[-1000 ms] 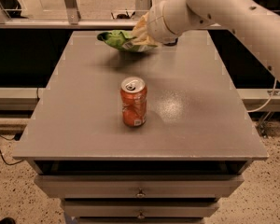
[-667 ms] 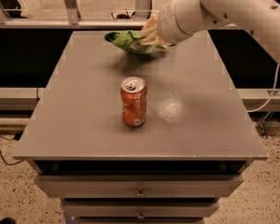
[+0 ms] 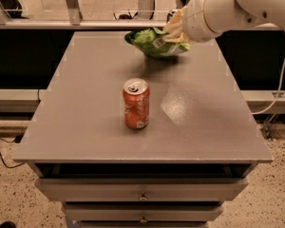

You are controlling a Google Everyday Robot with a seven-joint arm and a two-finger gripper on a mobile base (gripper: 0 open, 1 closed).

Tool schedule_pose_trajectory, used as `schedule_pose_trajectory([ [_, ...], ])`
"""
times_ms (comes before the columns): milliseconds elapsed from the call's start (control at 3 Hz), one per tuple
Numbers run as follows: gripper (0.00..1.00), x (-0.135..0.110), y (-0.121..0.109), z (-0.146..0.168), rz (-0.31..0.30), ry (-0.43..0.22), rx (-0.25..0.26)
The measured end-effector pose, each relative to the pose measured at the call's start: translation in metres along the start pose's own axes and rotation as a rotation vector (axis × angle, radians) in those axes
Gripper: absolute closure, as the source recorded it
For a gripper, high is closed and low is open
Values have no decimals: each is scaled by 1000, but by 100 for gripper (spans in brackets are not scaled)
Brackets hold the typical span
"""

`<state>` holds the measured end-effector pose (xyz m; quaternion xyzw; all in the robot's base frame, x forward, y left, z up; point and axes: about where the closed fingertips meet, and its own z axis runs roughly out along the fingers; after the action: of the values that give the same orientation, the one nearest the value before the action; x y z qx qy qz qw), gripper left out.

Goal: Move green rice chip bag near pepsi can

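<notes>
The green rice chip bag is crinkled and light green. It hangs just above the far part of the grey table. My gripper comes in from the upper right on a white arm. It is shut on the bag's right end and holds it up. The pepsi can shows partly, behind my gripper's fingers.
An orange can stands upright in the middle of the table, well in front of the bag. The table has drawers below its front edge. A metal rail runs behind the table. A white cable hangs at the right.
My gripper has carried the green bag to the right along the far part of the table. The orange can has not moved.
</notes>
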<state>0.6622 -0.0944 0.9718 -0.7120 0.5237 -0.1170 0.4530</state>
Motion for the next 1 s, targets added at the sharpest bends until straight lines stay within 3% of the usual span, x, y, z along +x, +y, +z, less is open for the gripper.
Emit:
schedule_pose_trajectory([
  [1000,100,54,2,-54,33,152,72],
])
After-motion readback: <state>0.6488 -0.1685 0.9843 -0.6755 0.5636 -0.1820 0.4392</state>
